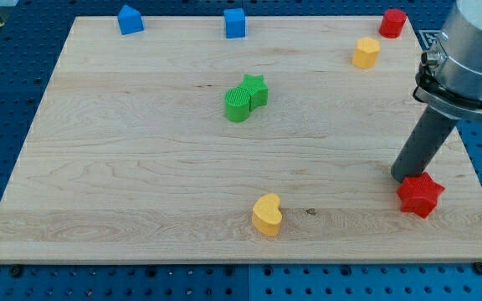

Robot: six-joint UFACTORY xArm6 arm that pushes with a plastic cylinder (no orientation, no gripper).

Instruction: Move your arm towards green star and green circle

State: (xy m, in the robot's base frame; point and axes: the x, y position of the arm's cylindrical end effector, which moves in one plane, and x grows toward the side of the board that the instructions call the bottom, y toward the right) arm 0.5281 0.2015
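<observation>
Green star and green circle touching, upper centre of board; circle lower-left of star.

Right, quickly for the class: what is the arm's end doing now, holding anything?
My tip: a plain rod, no pincer, holding nothing; it sits at the red star, far to the view's right of the green star and green circle.
</observation>
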